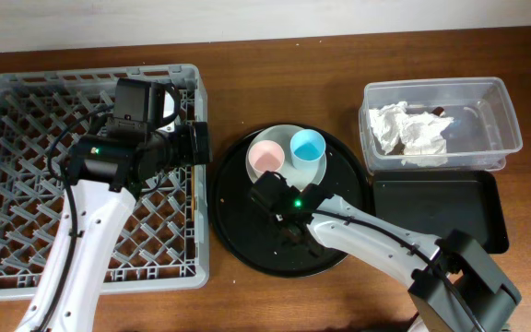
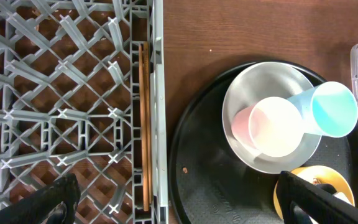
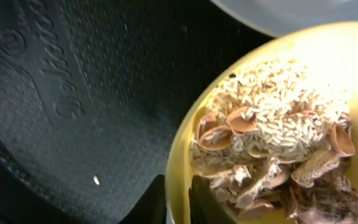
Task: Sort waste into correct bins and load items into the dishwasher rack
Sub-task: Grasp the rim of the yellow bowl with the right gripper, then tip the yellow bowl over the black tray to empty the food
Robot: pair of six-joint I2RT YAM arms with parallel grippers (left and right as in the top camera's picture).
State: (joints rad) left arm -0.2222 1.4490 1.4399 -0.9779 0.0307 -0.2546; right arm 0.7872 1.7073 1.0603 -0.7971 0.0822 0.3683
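The grey dishwasher rack (image 1: 26, 184) fills the left. The wooden chopsticks (image 2: 143, 124) lie in its right-edge channel. My left gripper (image 1: 201, 143) hovers open over that edge, its fingers (image 2: 179, 208) wide apart and empty. The grey-green plate (image 1: 289, 171) holds the pink cup (image 1: 266, 157) and the blue cup (image 1: 307, 148), both standing upright. My right gripper (image 3: 179, 202) is shut on the rim of the yellow bowl (image 3: 340, 43), which holds beige-brown food scraps (image 3: 278, 143). The white napkin (image 1: 404, 129) lies in the clear tub (image 1: 501, 111). The shallow black tray (image 1: 441, 207) is beside it.
The plate, cups and bowl all sit on a large round black tray (image 1: 247, 240) in the middle. A few crumbs lie on its surface (image 3: 96, 180). Bare wooden table shows between the rack and the round tray.
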